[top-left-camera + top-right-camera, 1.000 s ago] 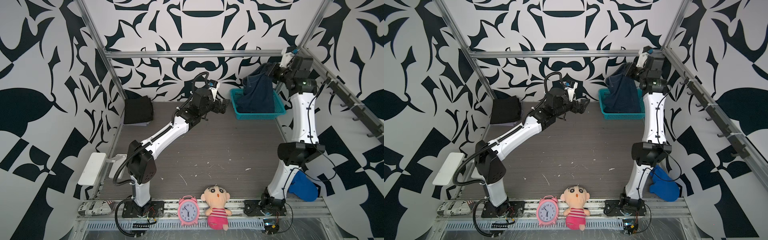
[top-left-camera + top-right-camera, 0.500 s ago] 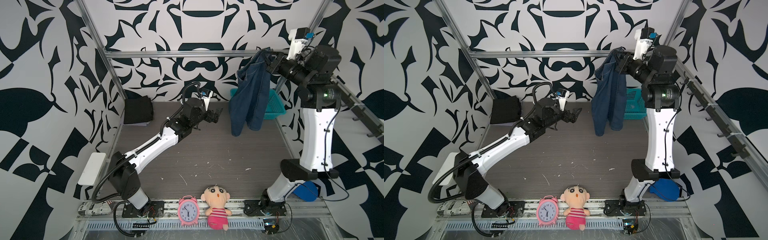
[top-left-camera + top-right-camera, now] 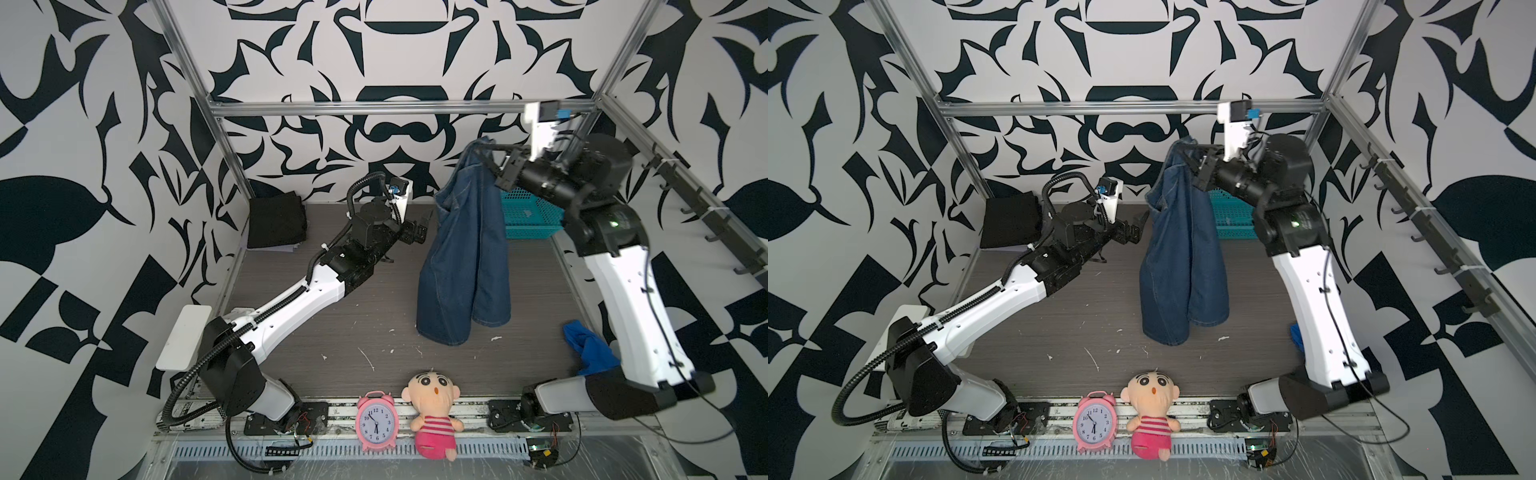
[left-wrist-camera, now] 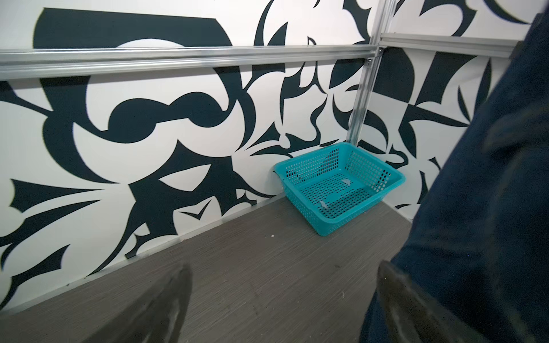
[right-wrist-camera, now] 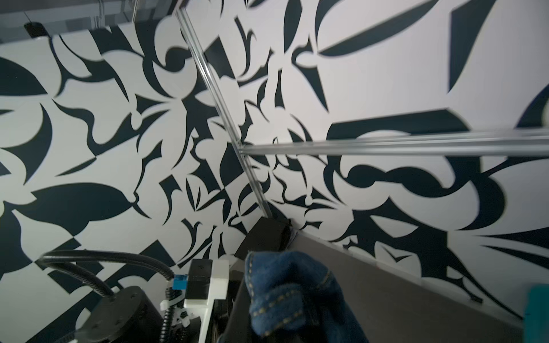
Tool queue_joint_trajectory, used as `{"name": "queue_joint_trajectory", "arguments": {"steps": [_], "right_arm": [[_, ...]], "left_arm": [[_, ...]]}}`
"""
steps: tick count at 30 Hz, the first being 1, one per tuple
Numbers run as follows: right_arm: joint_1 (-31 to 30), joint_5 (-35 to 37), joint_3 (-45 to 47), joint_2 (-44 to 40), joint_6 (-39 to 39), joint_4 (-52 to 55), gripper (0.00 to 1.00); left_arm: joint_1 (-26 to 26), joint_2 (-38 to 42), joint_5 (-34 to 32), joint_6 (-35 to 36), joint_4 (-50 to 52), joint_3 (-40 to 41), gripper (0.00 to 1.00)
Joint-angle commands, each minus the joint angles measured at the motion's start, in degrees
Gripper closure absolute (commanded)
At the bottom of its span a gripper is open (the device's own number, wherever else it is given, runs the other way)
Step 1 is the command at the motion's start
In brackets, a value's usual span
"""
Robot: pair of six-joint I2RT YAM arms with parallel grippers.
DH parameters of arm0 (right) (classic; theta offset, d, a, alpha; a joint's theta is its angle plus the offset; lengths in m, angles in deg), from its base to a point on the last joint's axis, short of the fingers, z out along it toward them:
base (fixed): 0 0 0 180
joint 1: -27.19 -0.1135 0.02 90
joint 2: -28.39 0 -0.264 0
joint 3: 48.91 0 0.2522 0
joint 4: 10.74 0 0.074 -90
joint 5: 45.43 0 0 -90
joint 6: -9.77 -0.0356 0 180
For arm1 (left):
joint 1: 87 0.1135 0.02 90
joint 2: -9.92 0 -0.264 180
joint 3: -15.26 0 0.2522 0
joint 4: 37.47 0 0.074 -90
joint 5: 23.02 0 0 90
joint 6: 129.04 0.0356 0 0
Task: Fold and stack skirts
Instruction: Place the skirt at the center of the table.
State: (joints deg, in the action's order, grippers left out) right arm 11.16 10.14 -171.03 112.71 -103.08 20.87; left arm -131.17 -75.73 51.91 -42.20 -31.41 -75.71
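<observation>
A dark blue denim skirt [image 3: 465,257] [image 3: 1183,257] hangs full length above the table, its hem near the surface. My right gripper [image 3: 488,156] [image 3: 1190,149] is shut on its top edge, high up. In the right wrist view the bunched denim [image 5: 285,291] with light stitching hides the jaws. My left gripper [image 3: 424,222] [image 3: 1140,224] is open just left of the hanging skirt. In the left wrist view it [image 4: 282,297] holds nothing, and the denim [image 4: 490,208] lies just beyond one finger [image 4: 398,297]. A folded black skirt [image 3: 276,222] [image 3: 1011,222] lies in the back left corner.
An empty teal mesh basket [image 3: 528,216] [image 3: 1229,220] [image 4: 350,218] stands at the back right, behind the hanging denim. A royal-blue cloth [image 3: 590,349] lies by the right arm. A pink clock [image 3: 376,419] and a doll [image 3: 432,415] sit at the front edge.
My right arm has lifted the denim skirt out of the basket and carried it forward and toward the middle. My left arm has drawn back a little, still open.
</observation>
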Motion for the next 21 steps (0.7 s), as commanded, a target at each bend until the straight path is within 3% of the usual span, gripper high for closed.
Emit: {"name": "queue_joint_trajectory", "arguments": {"steps": [1,4,7,10,13,17,21], "right_arm": [[-3.3,-1.9,2.6,7.6,-0.7,-9.5,1.0],[-6.1,-0.9,2.2,17.1,-0.4,-11.7,1.0],[-8.2,-0.2,-6.5,30.4,0.1,-8.4,0.98],[-9.2,-1.4,-22.1,44.7,-0.5,0.0,0.55],[-9.3,-1.8,-34.4,52.7,-0.8,6.7,0.29],[-9.1,2.0,-36.8,51.7,4.3,11.8,0.19],[-7.6,3.1,-23.1,41.1,5.9,7.4,0.2]], "left_arm": [[0.3,2.4,-6.7,2.4,-0.3,2.8,0.0],[3.2,4.2,-8.2,0.2,-1.2,7.2,0.01],[8.4,4.1,-8.1,-5.1,0.2,10.0,0.01],[12.2,1.7,-7.8,-7.8,2.4,9.9,0.01],[13.4,-1.7,-8.5,-8.0,3.7,8.2,0.0],[13.7,-6.0,-7.1,-7.5,5.5,4.8,0.01],[13.9,-8.1,-6.0,-6.9,6.3,3.3,0.01]]}}
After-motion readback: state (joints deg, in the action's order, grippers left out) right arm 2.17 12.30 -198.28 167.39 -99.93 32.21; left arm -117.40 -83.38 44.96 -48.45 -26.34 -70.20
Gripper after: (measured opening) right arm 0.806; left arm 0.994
